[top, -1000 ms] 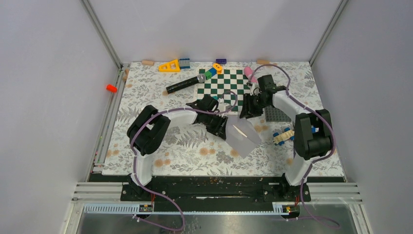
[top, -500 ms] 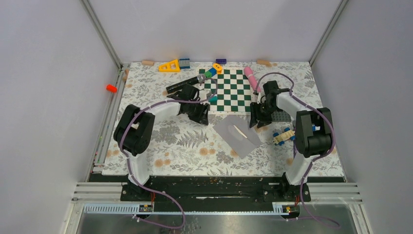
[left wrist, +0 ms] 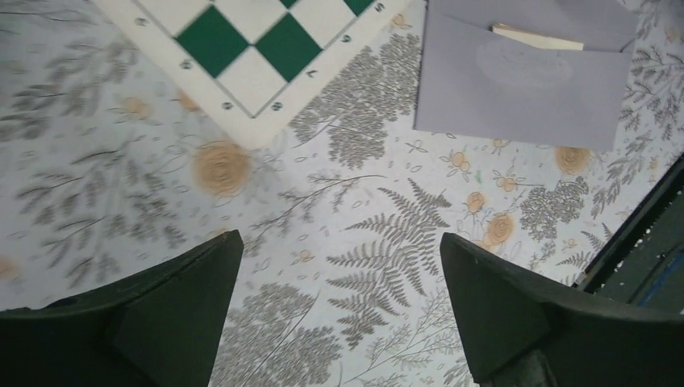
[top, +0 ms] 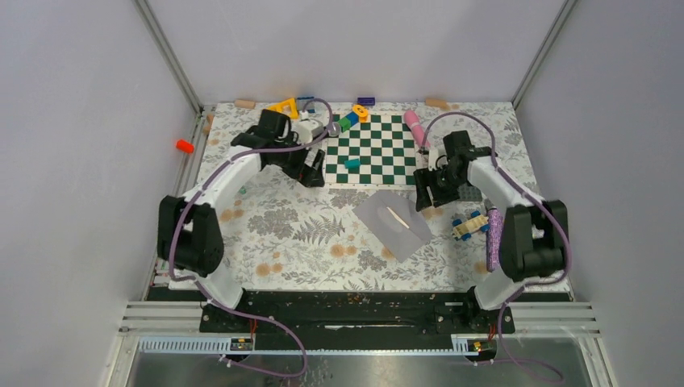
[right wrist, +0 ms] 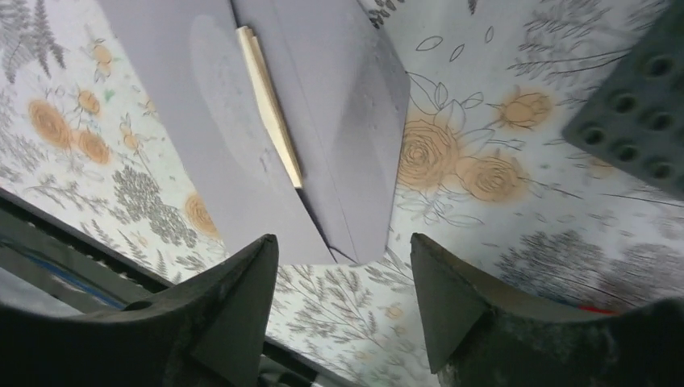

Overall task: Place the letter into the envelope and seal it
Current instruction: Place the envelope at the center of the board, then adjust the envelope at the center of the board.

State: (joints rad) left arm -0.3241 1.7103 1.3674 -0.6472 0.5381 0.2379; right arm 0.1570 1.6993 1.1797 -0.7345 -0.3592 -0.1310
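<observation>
The light grey envelope [top: 393,223] lies flat on the floral cloth, and no gripper touches it. A cream strip of the letter [top: 397,218] shows at the fold under its flap. From the right wrist the envelope [right wrist: 323,121] fills the upper view, with the letter [right wrist: 270,105] edge peeking out. My right gripper [top: 425,196] [right wrist: 343,239] hovers open and empty just off the envelope's right end. My left gripper [top: 317,168] [left wrist: 339,236] is open wide over bare cloth by the chessboard corner, well left of the envelope [left wrist: 524,81] and the letter [left wrist: 536,36].
A green-and-white chessboard [top: 371,149] with a teal piece [top: 352,163] lies behind the envelope. The dark grey studded plate [top: 466,190] [right wrist: 637,121] and a toy car [top: 470,226] sit by the right gripper. A pink object [top: 414,125] and toy blocks [top: 355,115] line the far edge.
The left gripper let go, opened wide and pulled away to the far left. The envelope settled flat on the cloth. The right gripper opened wider and backed off slightly to the right.
</observation>
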